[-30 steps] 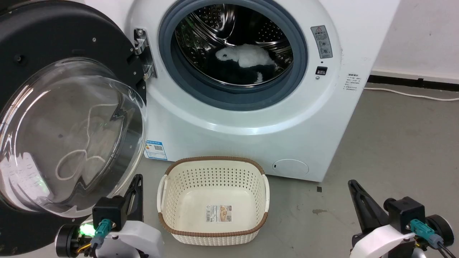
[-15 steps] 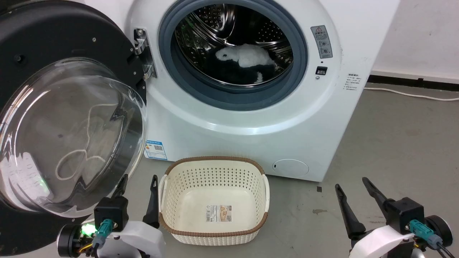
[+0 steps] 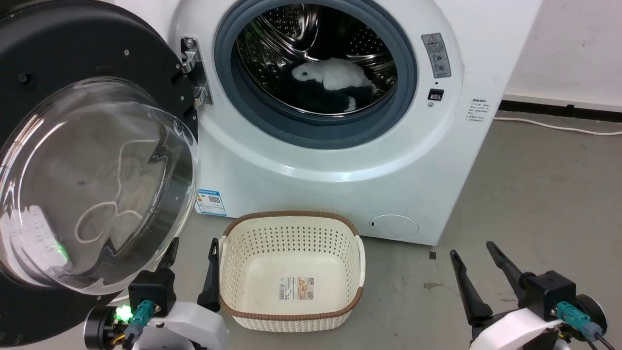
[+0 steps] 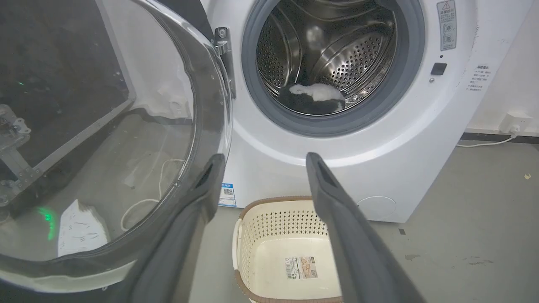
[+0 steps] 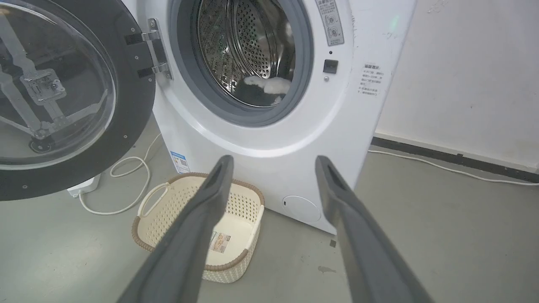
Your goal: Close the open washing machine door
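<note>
Washing machine door (image 3: 92, 170) stands wide open to the left of the grey-rimmed drum opening (image 3: 316, 138), hung on a metal hinge (image 3: 194, 73); its glossy black ring carries a bulging clear glass bowl. It is judged stiff and fairly heavy, free to turn only about the hinge. Gloss and glass are probably slippery, and the bowl is best spared a fingertip strike. A flat push on the black ring at the edge farthest from the hinge would likely give most leverage; a pinch seems needless. The left gripper (image 3: 193, 241), fingers spread and empty, sits low just beside the door's lower edge; contact cannot be told. The right gripper (image 3: 471, 248), likewise spread and empty, hangs well apart over bare floor (image 3: 534, 194). The basket (image 3: 291, 214) stands below the opening, so an arm following the door's arc must clear it.
</note>
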### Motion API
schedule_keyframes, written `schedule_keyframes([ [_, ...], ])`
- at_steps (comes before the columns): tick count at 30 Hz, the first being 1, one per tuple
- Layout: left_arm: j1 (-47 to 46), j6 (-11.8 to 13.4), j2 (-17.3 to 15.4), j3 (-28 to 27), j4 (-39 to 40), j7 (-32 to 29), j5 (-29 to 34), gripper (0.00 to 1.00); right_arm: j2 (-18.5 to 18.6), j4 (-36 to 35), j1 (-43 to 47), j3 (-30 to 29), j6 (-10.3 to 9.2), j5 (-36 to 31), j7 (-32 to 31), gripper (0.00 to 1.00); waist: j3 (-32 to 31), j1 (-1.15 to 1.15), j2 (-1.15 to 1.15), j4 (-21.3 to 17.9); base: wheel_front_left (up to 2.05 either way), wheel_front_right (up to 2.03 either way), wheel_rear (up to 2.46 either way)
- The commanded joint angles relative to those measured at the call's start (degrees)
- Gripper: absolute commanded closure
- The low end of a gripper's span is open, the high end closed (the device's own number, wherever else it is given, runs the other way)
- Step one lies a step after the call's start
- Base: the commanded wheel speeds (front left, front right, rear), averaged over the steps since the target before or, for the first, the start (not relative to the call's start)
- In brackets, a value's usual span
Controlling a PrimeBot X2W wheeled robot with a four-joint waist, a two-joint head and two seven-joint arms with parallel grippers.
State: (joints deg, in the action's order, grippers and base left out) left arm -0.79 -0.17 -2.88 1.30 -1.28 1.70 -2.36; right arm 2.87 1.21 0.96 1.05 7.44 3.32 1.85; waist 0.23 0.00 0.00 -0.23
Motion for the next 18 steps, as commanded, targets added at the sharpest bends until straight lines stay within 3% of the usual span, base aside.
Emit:
schedule_keyframes([
  [1, 0.5, -0.3, 0.0, 0.3, -0.3, 0.7, -0.5, 0.55, 0.0, 0.2, 0.7, 0.3, 0.01, 0.7, 0.5, 0.0, 0.0, 0.0, 0.0, 0.0, 0.0, 0.0, 0.0],
  [2, 0.5, -0.3, 0.0, 0.4, -0.3, 0.8, -0.7, 1.0, 0.0, 0.3, 0.7, 0.3, 0.01, 0.9, 0.7, 0.0, 0.1, 0.0, 0.0, 0.0, 0.0, 0.0, 0.0],
  [9, 0.3, -0.6, 0.0, 0.2, 1.4, 1.6, -2.2, 1.0, 0.0, 0.7, 1.0, 0.7, 0.01, 2.3, 1.5, 0.0, 0.2, 0.0, 0.0, 0.1, 0.0, 0.0, 0.0],
  [18, -1.6, 0.0, 0.0, -4.2, 10.7, 2.7, -6.6, 1.0, 0.0, 1.5, 1.3, 1.0, 0.01, 4.2, 2.6, 0.0, 0.2, 0.0, 0.0, 1.7, 0.0, 0.0, 0.0],
])
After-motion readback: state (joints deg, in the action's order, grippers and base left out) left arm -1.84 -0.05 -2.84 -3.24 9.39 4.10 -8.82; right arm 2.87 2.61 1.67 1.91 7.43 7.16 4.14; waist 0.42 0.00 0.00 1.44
